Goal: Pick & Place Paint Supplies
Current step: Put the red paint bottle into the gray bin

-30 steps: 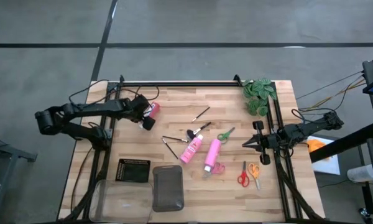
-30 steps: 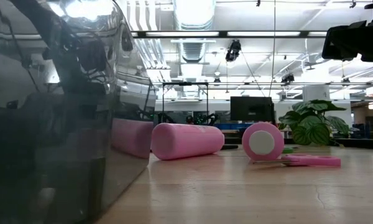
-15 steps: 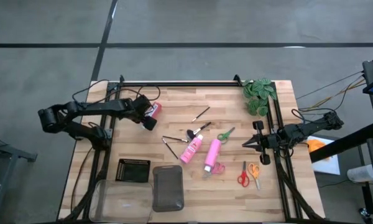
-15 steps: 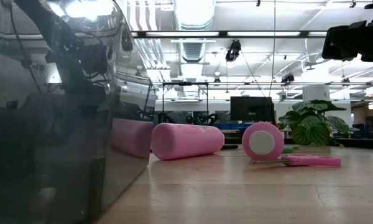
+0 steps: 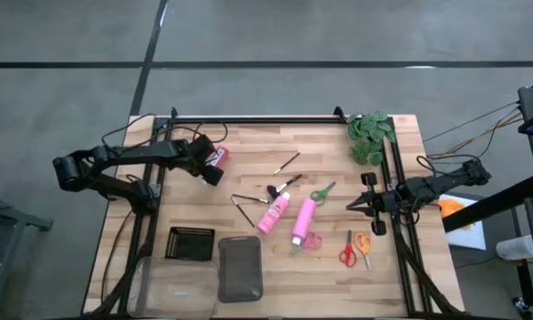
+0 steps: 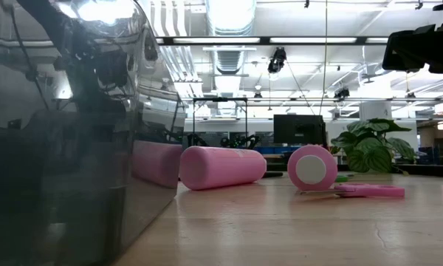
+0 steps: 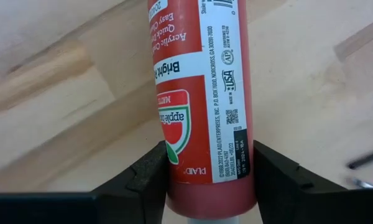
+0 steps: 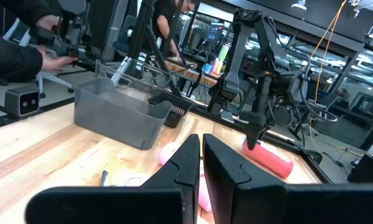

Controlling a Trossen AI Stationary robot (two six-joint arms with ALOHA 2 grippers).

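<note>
My left gripper [image 5: 212, 165] pinches the red paint bottle [image 7: 202, 93], one finger pressed to each side of its labelled body, over the wooden table [image 5: 329, 271]. Beyond my left jaws lie the thin brushes [image 5: 243, 204], the fluffy brush [image 5: 282, 187], two pink bottles [image 5: 289, 218] and the green-handled scissors [image 5: 322, 192]. Nearer my right jaws sit the red and orange scissors [image 5: 355, 249]. My right gripper [image 5: 357, 204] waits at the table's edge, fingers [image 8: 186, 163] pressed together on nothing.
</note>
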